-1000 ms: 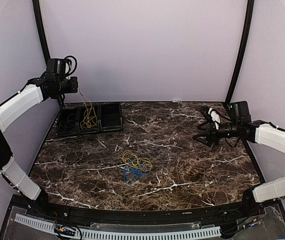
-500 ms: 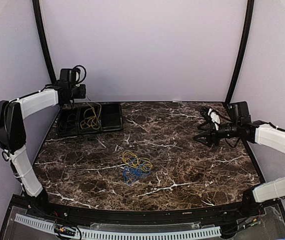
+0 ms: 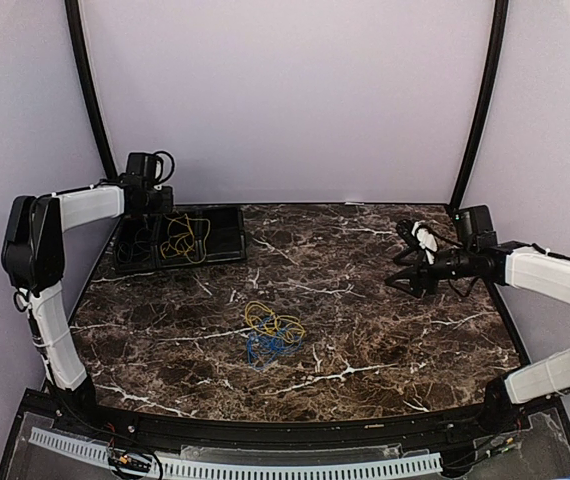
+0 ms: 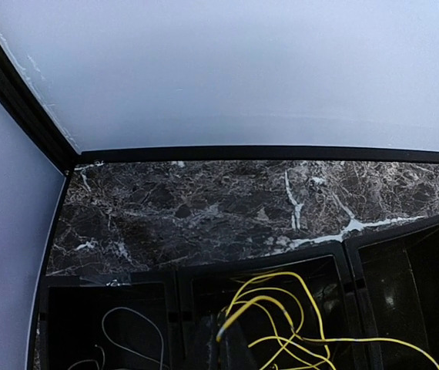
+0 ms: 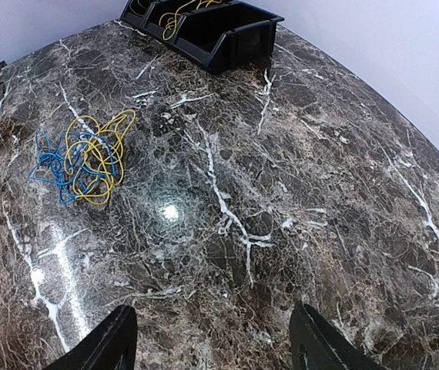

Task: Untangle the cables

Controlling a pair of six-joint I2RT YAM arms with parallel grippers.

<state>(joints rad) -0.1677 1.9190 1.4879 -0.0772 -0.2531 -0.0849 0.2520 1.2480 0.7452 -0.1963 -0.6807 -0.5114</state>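
Open marble table (image 3: 365, 330) around the cables (image 3: 273, 333), black tray (image 3: 223, 235) blocking far-left corner

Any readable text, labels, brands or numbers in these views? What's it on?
None readable in any view.
Black tray, yellow cable in it, yellow-and-blue tangle, marble table: no print.
Arm covers: plain white.
Small parts on the near edge: too small to tell.
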